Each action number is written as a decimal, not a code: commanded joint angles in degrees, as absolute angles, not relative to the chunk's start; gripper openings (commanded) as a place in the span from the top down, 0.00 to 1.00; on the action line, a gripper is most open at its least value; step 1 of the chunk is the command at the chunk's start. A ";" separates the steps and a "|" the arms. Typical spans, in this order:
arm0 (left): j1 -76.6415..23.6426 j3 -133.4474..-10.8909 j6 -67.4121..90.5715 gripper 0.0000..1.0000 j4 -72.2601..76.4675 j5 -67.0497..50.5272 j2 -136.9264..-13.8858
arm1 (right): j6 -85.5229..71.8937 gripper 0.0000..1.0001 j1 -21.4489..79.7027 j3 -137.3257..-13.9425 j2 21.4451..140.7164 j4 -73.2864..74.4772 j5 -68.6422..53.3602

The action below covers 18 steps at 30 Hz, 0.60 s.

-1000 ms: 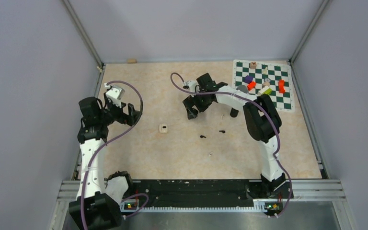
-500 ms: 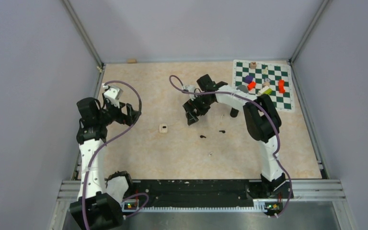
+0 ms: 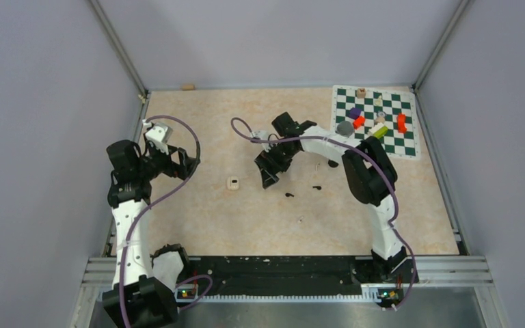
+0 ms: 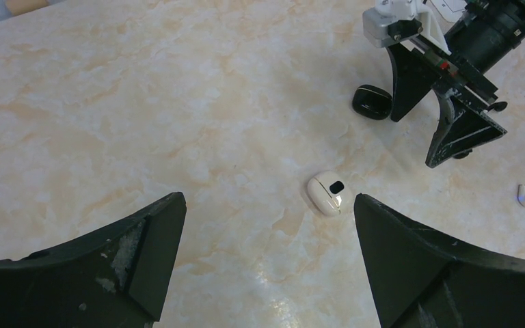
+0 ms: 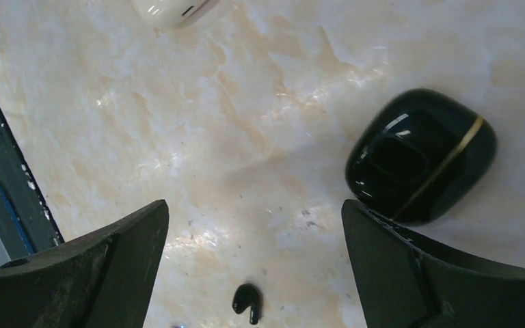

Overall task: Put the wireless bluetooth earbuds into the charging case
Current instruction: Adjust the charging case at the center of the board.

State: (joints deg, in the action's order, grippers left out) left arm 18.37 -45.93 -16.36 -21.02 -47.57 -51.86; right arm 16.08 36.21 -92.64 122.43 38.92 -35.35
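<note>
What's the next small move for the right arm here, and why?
Probably lower the right gripper over the black earbud, ready to pinch it. The jaws are open and empty, and in the right wrist view the earbud lies loose on the table, roughly centred between the two fingers. The black case sits close by, so the carry would likely be short.

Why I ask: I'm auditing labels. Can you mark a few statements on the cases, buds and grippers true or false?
1. The left gripper and right gripper are both open. True.
2. The white case, black case and black earbuds all lie on the table. True.
3. The right gripper grips the white case. False: that case lies apart from it.
4. The black earbuds are in the black case. False: they lie outside it.
</note>
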 commanded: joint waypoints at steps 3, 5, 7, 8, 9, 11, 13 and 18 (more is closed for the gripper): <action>19.25 -45.89 -15.78 0.01 -19.08 -49.74 -50.71 | 17.88 0.03 38.84 -92.63 116.45 37.38 -33.96; 19.29 -45.92 -15.81 0.01 -19.07 -49.88 -50.83 | 18.56 0.03 38.77 -92.70 114.38 37.56 -32.65; 19.32 -45.96 -15.77 0.01 -19.07 -49.96 -50.89 | 19.00 0.03 38.77 -92.45 112.12 37.19 -30.58; 19.29 -45.88 -15.79 0.01 -19.09 -50.11 -50.97 | 18.73 0.04 38.72 -92.19 111.10 36.66 -29.27; 19.33 -45.90 -15.84 0.01 -19.07 -50.08 -50.98 | 18.19 0.04 38.63 -91.99 110.35 36.17 -27.69; 19.33 -45.91 -15.79 0.01 -19.07 -50.07 -50.99 | 17.08 0.04 38.08 -91.47 109.22 34.81 -26.00; 19.34 -45.88 -15.75 0.01 -19.12 -50.13 -50.87 | 16.04 0.04 37.80 -90.51 108.82 32.88 -23.48; 19.42 -45.96 -15.73 0.01 -19.08 -50.08 -50.83 | 16.25 0.04 37.71 -88.00 109.57 28.42 -15.80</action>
